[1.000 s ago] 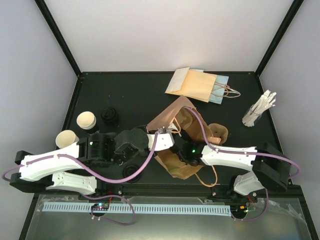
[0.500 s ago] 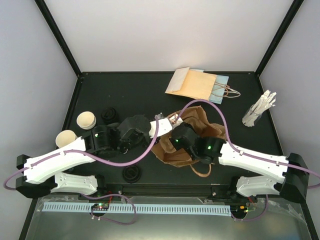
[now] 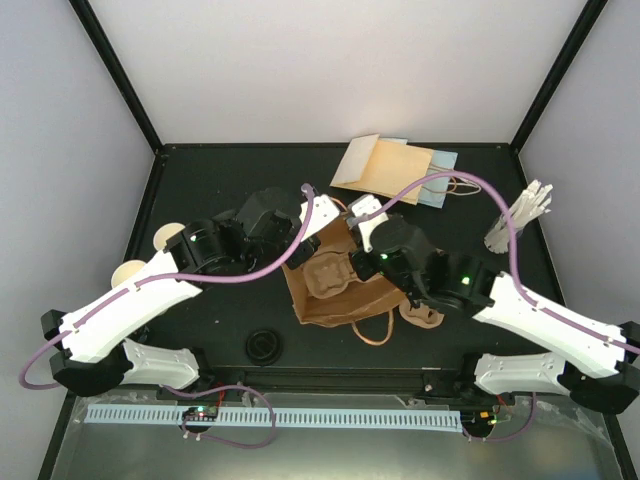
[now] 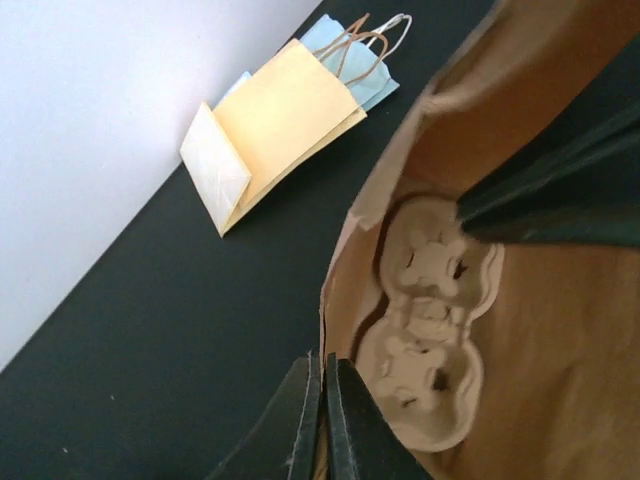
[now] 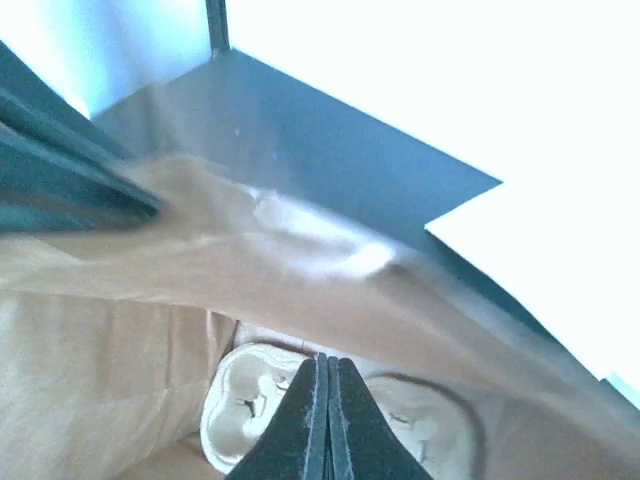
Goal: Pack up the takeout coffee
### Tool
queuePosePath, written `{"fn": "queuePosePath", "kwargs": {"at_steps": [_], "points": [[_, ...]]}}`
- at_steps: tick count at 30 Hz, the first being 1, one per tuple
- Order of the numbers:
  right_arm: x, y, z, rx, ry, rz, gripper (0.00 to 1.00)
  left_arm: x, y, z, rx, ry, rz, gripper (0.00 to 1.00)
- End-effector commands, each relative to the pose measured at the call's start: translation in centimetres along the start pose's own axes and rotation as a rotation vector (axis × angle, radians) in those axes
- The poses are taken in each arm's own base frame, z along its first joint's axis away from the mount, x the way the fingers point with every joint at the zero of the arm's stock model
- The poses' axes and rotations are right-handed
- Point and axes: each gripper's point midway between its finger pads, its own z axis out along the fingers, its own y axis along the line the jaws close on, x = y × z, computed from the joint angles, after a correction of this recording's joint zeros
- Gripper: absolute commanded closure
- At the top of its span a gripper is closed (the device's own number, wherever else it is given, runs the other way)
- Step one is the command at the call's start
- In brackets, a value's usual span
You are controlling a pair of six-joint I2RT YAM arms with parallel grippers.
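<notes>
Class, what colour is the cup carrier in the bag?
Pale beige-brown; the cup carrier shows best in the left wrist view.

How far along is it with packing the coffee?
Done: the cardboard cup carrier already lies inside the brown bag. In hand: the left gripper is shut on the bag's rim, apparently holding it open; the right gripper holds nothing. Left to do: both cups stand outside the bag on the left, not yet in the carrier.

Lab test cell, blk table (image 3: 215,180), white walls (image 3: 340,70)
</notes>
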Motion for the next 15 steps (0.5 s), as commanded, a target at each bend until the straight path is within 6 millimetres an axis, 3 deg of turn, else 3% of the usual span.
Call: {"fn": "queuePosePath", "kwargs": {"at_steps": [1, 7, 10, 15], "points": [[-4.3, -1.8, -4.2, -0.004, -0.109, 0.041, 0.99, -0.6, 0.7, -0.4, 0.059, 0.020, -0.117, 0.98], [-7.0, -5.7, -7.7, 0.120, -0.190, 0.095, 0.99, -0.4, 2.4, 0.9, 0.065, 0.075, -0.249, 0.98], [-6.9, -7.9, -9.0, 0.194, -0.215, 0.136, 0.99, -0.6, 3.8, 1.1, 0.068, 0.083, -0.323, 0.98], [-5.2, -9.9, -9.7, 0.262, -0.214, 0.173, 0.98, -0.9, 6.3, 1.5, 0.106, 0.075, -0.467, 0.98]]}}
